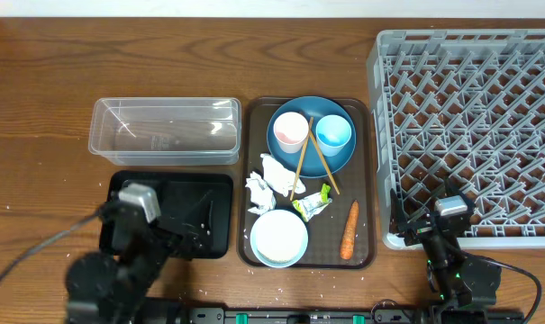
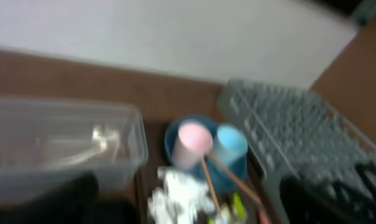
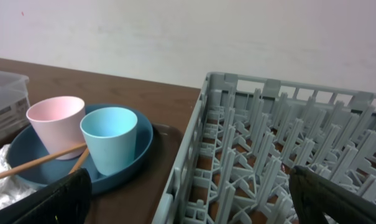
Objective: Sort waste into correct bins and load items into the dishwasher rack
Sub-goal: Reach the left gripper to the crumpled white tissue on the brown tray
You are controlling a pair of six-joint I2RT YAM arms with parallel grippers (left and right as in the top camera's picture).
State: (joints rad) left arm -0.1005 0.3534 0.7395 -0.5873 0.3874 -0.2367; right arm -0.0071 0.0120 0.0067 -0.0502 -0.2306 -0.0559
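Observation:
On the brown serving tray [image 1: 371, 180], a blue plate [image 1: 311, 155] carries a pink cup [image 1: 290, 131], a light blue cup [image 1: 333, 134] and crossed chopsticks [image 1: 301, 162]. In front of it lie crumpled tissues [image 1: 267, 184], a green-yellow wrapper [image 1: 314, 205], a carrot [image 1: 349, 229] and a white bowl [image 1: 278, 238]. My left gripper [image 1: 193, 223] hovers open over the black tray [image 1: 220, 184]; its wrist view is blurred. My right gripper [image 3: 197, 199] stands open and empty over the front-left corner of the grey rack [image 1: 475, 126]. The pink cup [image 3: 54, 118] and the blue cup [image 3: 110, 137] show to its left.
The clear tub [image 1: 164, 130] sits behind the black tray, left of the serving tray. The rack wall [image 3: 188, 168] rises right beside the serving tray's edge. A pale wall closes off the far side of the table.

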